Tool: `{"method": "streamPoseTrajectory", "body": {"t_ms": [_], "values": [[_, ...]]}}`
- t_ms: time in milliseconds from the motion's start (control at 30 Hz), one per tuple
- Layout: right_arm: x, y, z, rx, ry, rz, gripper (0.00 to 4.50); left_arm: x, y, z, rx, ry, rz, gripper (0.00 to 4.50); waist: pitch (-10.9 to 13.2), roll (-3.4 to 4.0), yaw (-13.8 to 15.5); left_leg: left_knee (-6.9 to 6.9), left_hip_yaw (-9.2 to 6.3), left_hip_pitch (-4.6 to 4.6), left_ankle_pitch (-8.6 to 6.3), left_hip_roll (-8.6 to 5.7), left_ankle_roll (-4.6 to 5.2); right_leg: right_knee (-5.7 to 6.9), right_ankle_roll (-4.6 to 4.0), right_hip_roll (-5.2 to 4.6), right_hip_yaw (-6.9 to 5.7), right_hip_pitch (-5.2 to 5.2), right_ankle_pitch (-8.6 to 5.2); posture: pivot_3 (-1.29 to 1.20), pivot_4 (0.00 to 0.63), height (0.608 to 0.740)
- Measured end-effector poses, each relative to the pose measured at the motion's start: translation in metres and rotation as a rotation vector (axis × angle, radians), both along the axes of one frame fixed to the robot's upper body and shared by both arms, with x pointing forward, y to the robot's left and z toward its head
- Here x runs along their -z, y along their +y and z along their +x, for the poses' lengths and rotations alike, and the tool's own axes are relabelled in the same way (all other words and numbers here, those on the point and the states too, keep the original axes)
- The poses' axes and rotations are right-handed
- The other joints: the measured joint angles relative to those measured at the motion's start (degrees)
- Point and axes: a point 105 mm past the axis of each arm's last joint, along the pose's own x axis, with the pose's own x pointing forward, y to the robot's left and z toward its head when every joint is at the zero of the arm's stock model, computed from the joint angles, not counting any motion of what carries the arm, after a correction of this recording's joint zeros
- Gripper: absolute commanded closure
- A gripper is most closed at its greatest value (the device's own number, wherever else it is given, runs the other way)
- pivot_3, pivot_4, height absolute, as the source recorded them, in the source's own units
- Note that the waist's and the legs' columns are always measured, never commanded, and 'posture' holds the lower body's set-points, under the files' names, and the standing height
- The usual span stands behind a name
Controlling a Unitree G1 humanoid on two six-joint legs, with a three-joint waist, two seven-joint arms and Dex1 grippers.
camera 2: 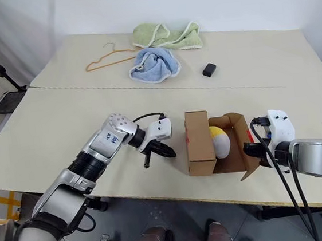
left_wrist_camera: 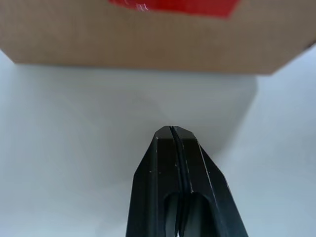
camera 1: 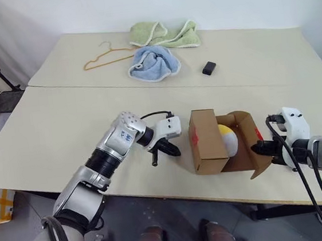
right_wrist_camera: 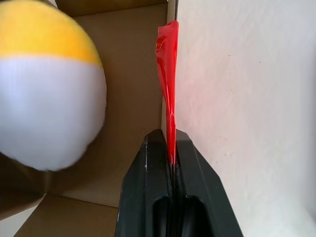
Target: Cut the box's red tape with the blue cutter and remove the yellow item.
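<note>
The left gripper (camera 1: 163, 149) is hanging nearest, over the front part of the surface (camera 1: 63, 125), just beside the box (camera 1: 205, 142); its fingers are pressed fully together and are gripping nothing. The right gripper (camera 1: 260, 148) is sitting at the open side of the box; its fingers are closed on the edge of the opened flap (camera 1: 254, 145), where a piece of the red tape (right_wrist_camera: 168, 74) is standing up between them. The box is lying open toward the right; another red patch is showing on its closed left wall. The yellow item (camera 1: 227, 139) is resting inside, at the mouth, yellow above and white below. It is looking soft, light and plush-like, so I judge it is squeezing easily and not slipping; taking it across its rounded middle seems safest. The cardboard is looking thin and light; it may be sliding unless the flap is held.
</note>
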Motion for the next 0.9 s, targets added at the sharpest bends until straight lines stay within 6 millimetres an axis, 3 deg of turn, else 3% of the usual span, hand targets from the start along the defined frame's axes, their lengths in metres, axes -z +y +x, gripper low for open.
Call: {"method": "streamPoseTrajectory", "body": {"t_ms": [133,233,333,400,667,900], "values": [[-0.001,0.006,-0.002,-0.027,-0.009,-0.012,4.49,-0.011,-0.007,0.007,-0.026,0.011,-0.044,4.50,0.06,-0.07,-0.19,0.01,0.03,-0.16,-0.01,0.01,0.02,0.00,0.03,0.02,0.00,-0.14,0.02,0.00,0.150,0.740],[-0.002,0.007,-0.002,-0.034,-0.010,-0.017,4.49,-0.056,-0.014,0.021,-0.078,0.031,-0.186,4.50,0.14,-0.19,-0.32,0.11,0.04,-0.66,0.05,0.02,-0.04,0.09,0.17,0.12,-0.19,-0.63,0.09,0.00,0.150,0.740],[-0.002,0.010,-0.004,-0.048,-0.014,-0.020,4.49,-0.116,-0.017,0.024,-0.050,-0.010,-0.322,4.50,0.15,-0.20,-0.57,0.02,0.27,-0.72,0.06,0.00,-0.05,0.37,0.19,0.11,-0.36,-0.91,0.10,0.00,0.150,0.740],[-0.003,0.011,-0.004,-0.054,-0.017,-0.023,4.49,-0.131,-0.022,0.019,-0.004,-0.006,-0.359,4.50,0.15,-0.20,-0.71,-0.01,0.30,-0.72,0.06,0.00,-0.04,0.36,0.18,0.09,-0.53,-0.91,0.10,0.00,0.150,0.740],[-0.003,0.011,-0.005,-0.057,-0.018,-0.034,4.49,-0.133,-0.051,-0.006,0.177,0.013,-0.346,4.50,0.24,-0.33,-0.65,0.07,0.45,-0.73,0.07,0.01,0.02,0.36,0.19,0.04,-0.58,-0.88,0.11,0.00,0.150,0.740],[0.000,0.012,-0.008,-0.052,-0.010,-0.050,4.49,-0.092,-0.054,-0.014,0.242,-0.015,-0.194,4.50,0.24,-0.33,-0.81,0.08,0.51,-0.69,0.07,0.05,0.01,0.39,0.19,0.04,-0.55,-0.91,0.10,0.00,0.150,0.740]]}}
